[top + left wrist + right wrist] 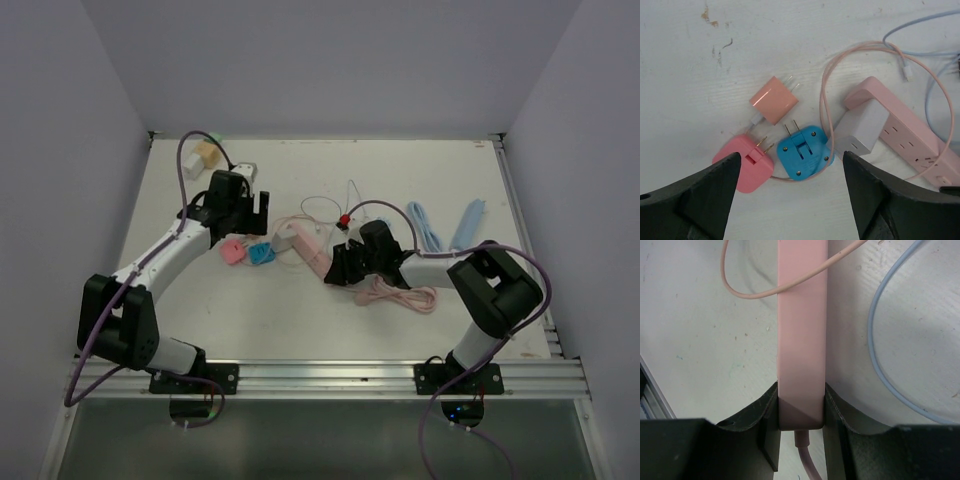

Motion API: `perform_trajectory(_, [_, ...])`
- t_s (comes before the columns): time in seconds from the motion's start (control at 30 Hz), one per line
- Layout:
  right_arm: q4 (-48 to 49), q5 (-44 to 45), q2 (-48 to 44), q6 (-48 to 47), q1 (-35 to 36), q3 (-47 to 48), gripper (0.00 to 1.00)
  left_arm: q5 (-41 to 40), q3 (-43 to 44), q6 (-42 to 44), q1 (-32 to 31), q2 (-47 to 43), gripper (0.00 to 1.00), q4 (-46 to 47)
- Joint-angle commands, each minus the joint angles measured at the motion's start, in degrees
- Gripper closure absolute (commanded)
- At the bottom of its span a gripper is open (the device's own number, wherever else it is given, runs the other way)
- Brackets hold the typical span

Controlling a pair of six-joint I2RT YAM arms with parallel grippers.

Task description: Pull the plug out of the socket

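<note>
Left gripper (pixel 791 155), jaws wide and empty, hovers over three loose plugs: pink plug (pixel 747 167) by its left finger, blue plug (pixel 804 152) between the fingers, peach plug (pixel 774 100) just beyond. To their right a white plug (pixel 860 130) appears seated in the power strip (pixel 802 315), which the right gripper (pixel 801 390) clamps at its cord end. By this judgement one pull is left. Bare table (pixel 680 100) lies ahead-left; cables (pixel 822 100) crowd the right.

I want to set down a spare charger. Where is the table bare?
Bare: the near table along the front rail, before the pink power strip; also the far edge beyond the blue cables. Crowded: the middle, around the pink plug and blue plug.
</note>
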Motion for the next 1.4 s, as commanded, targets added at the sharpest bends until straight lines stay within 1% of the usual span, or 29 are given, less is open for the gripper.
perform_trajectory(0.0, [3.47, -3.54, -2.75, -0.84, 0.62, -1.42, 1.0, 8.0, -2.63, 6.98, -0.19, -4.18, 0.13, 1.88])
perform_trajectory(0.07, [4.62, -4.42, -3.28, -0.93, 1.06, -1.86, 1.0, 9.41, -3.43, 10.31, -1.07, -4.89, 0.14, 1.89])
perform_trajectory(0.17, [5.5, -5.39, -3.89, -1.55, 1.76, -2.21, 1.0, 8.98, -3.87, 12.69, -4.31, -5.15, 0.16, 1.89])
perform_trajectory(0.3, [6.99, -5.83, -4.51, -1.99, 2.29, -2.92, 1.0, 8.8, -4.14, 13.32, -8.18, -3.32, 0.19, 2.15])
perform_trajectory(0.43, [7.44, -6.35, -4.42, -2.08, 2.55, -2.92, 1.0, 7.84, -3.44, 13.32, -9.33, -1.03, 0.24, 2.41])
perform_trajectory(0.7, [7.79, -6.26, -4.95, -2.16, 2.64, -3.18, 1.0, 7.83, -5.1, 13.32, -10.21, 2.31, 0.29, 3.03])
perform_trajectory(0.9, [8.23, -7.23, -4.86, -2.16, 2.64, -3.27, 1.0, 8.18, -5.19, 13.32, -11.09, 5.91, 0.37, 2.59])
perform_trajectory(1.0, [8.32, -7.41, -5.03, -2.25, 2.64, -3.27, 1.0, 8.98, -4.75, 14.99, -11.18, 6.79, 0.47, 2.59])
perform_trajectory(1.1, [8.32, -7.41, -5.03, -2.34, 2.73, -3.27, 1.0, 9.41, -4.58, 15.25, -11.27, 6.98, 0.53, 2.5])
perform_trajectory(1.13, [8.32, -7.5, -4.95, -2.34, 2.73, -3.27, 1.0, 9.59, -4.58, 15.34, -11.27, 6.89, 0.58, 2.5])
perform_trajectory(1.2, [8.23, -7.41, -4.86, -2.34, 2.73, -3.27, 1.0, 10.29, -4.58, 15.69, -11.35, 6.36, 0.64, 2.5])
perform_trajectory(1.23, [8.14, -7.32, -4.86, -2.43, 2.82, -3.18, 1.0, 10.38, -4.58, 15.95, -11.35, 6.19, 0.72, 2.5])
perform_trajectory(1.3, [7.88, -7.23, -4.68, -2.34, 2.82, -3.09, 1.0, 10.38, -4.84, 16.39, -11.53, 5.57, 0.81, 2.5])
perform_trajectory(1.33, [7.7, -7.32, -4.6, -2.34, 2.82, -3.01, 1.0, 10.3, -5.01, 16.83, -11.62, 5.22, 0.89, 2.41])
perform_trajectory(1.37, [7.61, -7.49, -4.77, -2.16, 2.82, -3.01, 0.94, 10.03, -5.02, 16.92, -11.71, 4.96, 0.93, 2.41])
